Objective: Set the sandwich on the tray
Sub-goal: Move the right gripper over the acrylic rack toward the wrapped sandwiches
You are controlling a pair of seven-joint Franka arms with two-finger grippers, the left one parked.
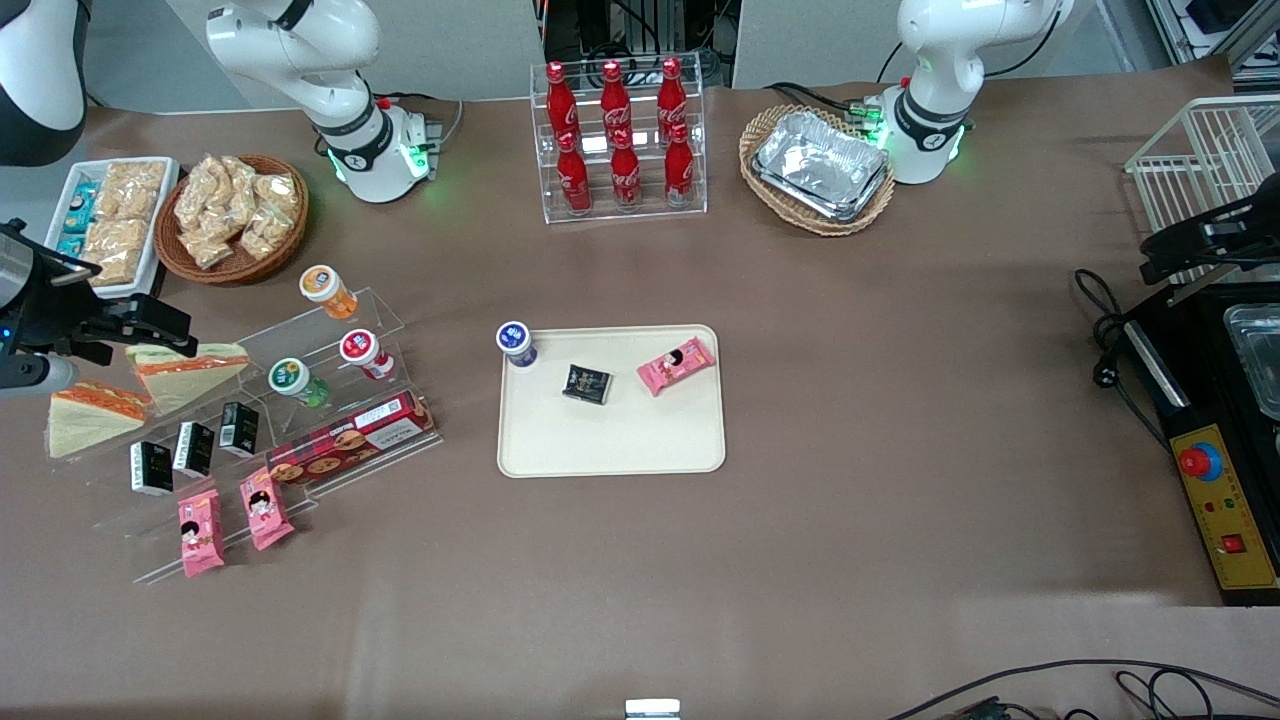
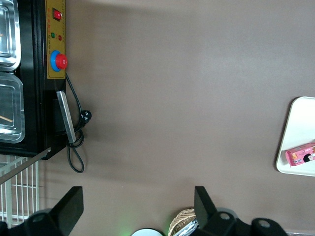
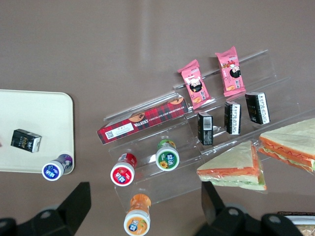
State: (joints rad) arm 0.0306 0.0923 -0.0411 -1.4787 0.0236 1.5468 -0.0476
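Front overhead; wrists down — both see tray (image 1: 610, 430).

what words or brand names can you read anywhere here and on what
"WALKER'S CHOCOLATE CHIP SHORTBREAD" on the red tartan cookie box on the clear display steps.
White script on the red cola bottles: too small to read.
Cup lids, black packets, pink snack packs: print too blurred to read.
The sandwich, the tray and the yellow control panel show no readable text.
The gripper hovers open above the display steps.
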